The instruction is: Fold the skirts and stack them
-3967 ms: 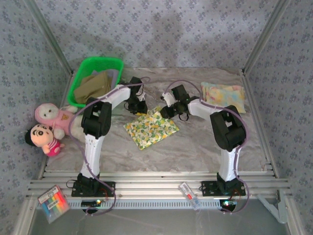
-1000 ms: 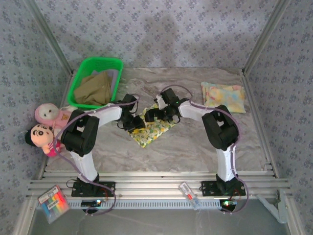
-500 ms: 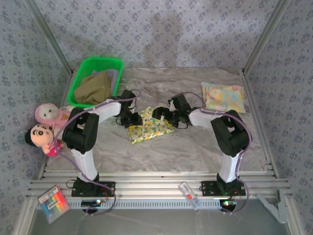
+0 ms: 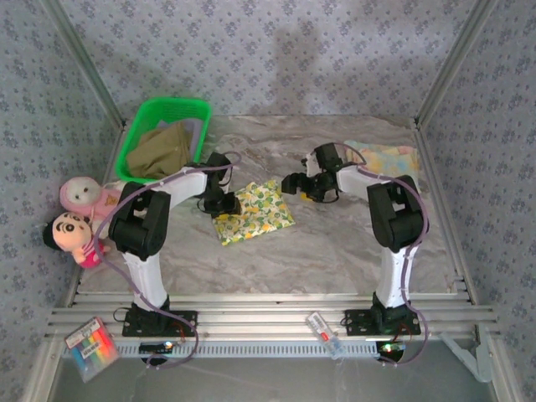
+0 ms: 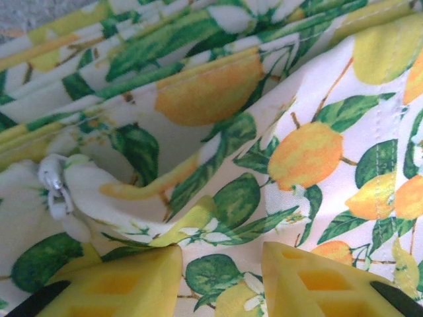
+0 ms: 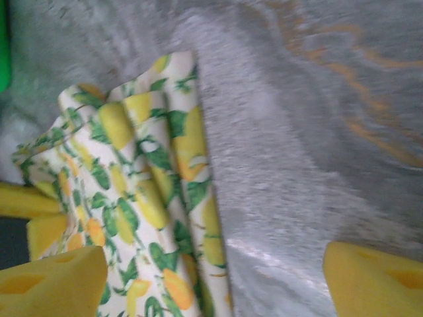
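1. The yellow-green floral skirt lies folded on the bench, left of the middle. From above it is a slightly tilted oblong. The left wrist view shows several layers of its lemon print stacked along one edge.
2. The left hand is at the skirt's left edge. In its own view the two yellow fingers stand apart just over the cloth, and flat print shows in the gap between them. No fold is pinched there.
3. The right hand is just beside the skirt's far right corner. Its fingers are spread wide. The skirt's long edge and bare grey bench show between them. I cannot tell whether it touches the cloth.
4. The pastel pink-yellow-blue skirt lies folded at the far right of the bench. The right arm crosses in front of its left part.
5. The olive-khaki skirt lies crumpled in the green basket at the far left corner. A strip of lavender-grey skirt shows beside it against the basket's right wall.
6. Two plush dolls sit at the left edge, near the basket. The pink one sits behind the dark-haired one, and the two touch.
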Robot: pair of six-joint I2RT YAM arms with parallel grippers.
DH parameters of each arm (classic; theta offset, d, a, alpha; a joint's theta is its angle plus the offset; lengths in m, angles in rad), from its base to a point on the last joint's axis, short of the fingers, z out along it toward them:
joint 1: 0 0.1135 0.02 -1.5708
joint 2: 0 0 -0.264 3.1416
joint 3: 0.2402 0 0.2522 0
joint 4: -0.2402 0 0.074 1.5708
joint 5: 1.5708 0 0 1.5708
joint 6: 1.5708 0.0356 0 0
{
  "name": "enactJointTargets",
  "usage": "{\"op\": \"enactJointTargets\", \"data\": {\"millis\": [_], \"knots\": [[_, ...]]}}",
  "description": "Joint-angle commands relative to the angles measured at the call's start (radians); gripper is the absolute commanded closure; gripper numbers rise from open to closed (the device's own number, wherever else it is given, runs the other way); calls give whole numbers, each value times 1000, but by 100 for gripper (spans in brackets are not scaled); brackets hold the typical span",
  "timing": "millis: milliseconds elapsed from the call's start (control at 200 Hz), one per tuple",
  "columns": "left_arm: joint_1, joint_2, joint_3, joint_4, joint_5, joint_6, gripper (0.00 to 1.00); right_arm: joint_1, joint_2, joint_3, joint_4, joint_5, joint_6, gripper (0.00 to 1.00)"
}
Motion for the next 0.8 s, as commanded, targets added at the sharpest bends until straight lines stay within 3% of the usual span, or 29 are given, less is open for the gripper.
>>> {"op": "enactJointTargets", "data": {"millis": [0,325,530,625,795], "knots": [[11,74,-48,-17,-69,15,60,29,51,32,-64,-138,-49,19],[16,81,-56,-11,-67,14,60,86,139,103,-148,-199,-79,26],[18,79,-63,-13,-65,16,60,116,176,118,-151,-171,-50,33],[18,81,-68,-12,-62,16,60,121,192,130,-150,-151,-38,41],[19,89,-71,19,-45,6,60,132,202,137,-184,-33,-10,67]]}}
